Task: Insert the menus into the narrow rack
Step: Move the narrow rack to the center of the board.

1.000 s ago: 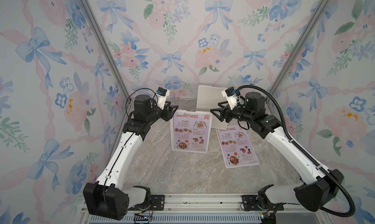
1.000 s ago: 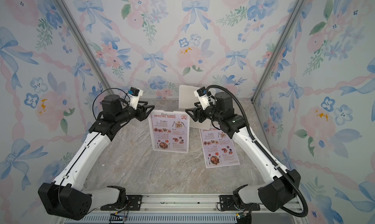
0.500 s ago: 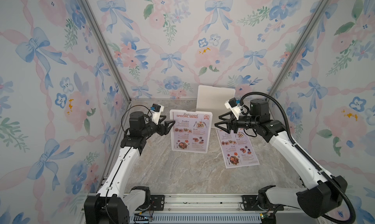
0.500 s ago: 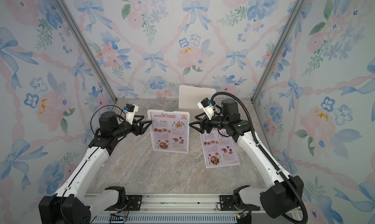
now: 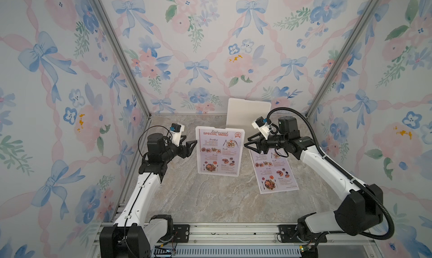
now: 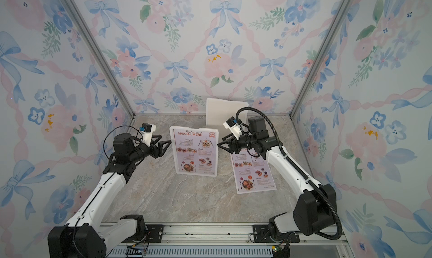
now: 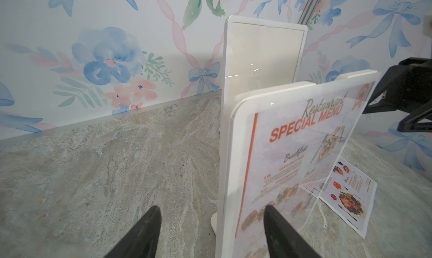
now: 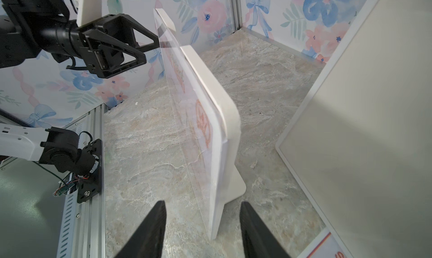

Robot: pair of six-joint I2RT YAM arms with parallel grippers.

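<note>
In both top views the left pincer [image 5: 191, 145] [image 6: 166, 143] hovers with its fingers apart and nothing between them, its tips just beside one side edge of the front rack [image 5: 217, 174] [image 6: 196, 174]. The right pincer [image 5: 246, 144] [image 6: 219, 144] faces it from the opposite edge, also spread and holding nothing. One menu, the racked menu [image 5: 219, 151] [image 6: 195, 151], stands upright in that rack between the two pincers. The flat menu [image 5: 273, 172] [image 6: 253, 172] lies on the counter [image 5: 210, 198], partly under the right pincer. The empty rack [image 5: 247, 111] [image 6: 224, 111] stands beyond the right pincer by the back wall.

In the left wrist view the left pincer [image 7: 211, 208] is spread. The front rack's edge [image 7: 228, 175] sits ahead of the gap, with the racked menu [image 7: 292, 151] behind its clear face and the flat menu [image 7: 346, 193] beyond.

In the right wrist view the right pincer [image 8: 203, 203] is spread, and the rack's near edge [image 8: 222, 118] lines up with the gap; contact cannot be told. The left pincer [image 8: 152, 48] sits at the far edge.
</note>
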